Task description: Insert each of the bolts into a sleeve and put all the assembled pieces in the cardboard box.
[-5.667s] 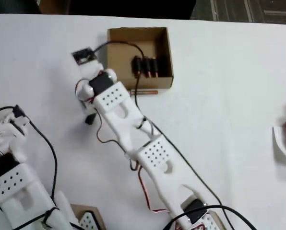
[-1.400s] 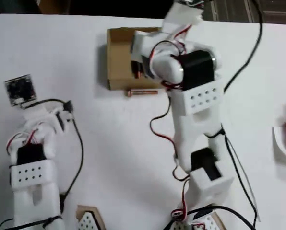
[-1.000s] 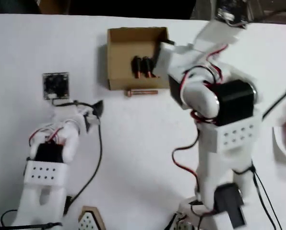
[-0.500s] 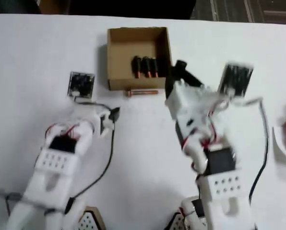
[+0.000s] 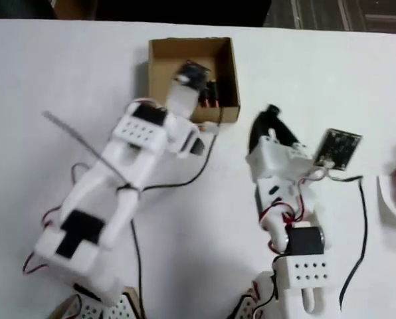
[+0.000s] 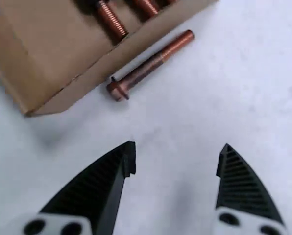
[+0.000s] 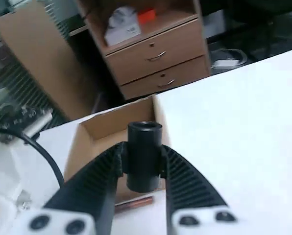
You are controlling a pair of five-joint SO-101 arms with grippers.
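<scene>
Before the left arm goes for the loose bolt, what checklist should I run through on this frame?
1. The left gripper is open: ok, jaws apart above the table.
2. The bolt is accessible: ok, it lies flat on the table, close beside the outer wall of the cardboard box.
3. The bolt is between the jaws: not ok, it lies beyond the fingertips.
4. The right gripper is shut on the sleeve: ok, held upright.
5. The sleeve bore is empty: cannot tell.

Table [image 5: 331,73] bears cardboard box [image 5: 163,66], bolt [image 6: 148,66], perhaps a bowl [image 5: 388,197].
</scene>
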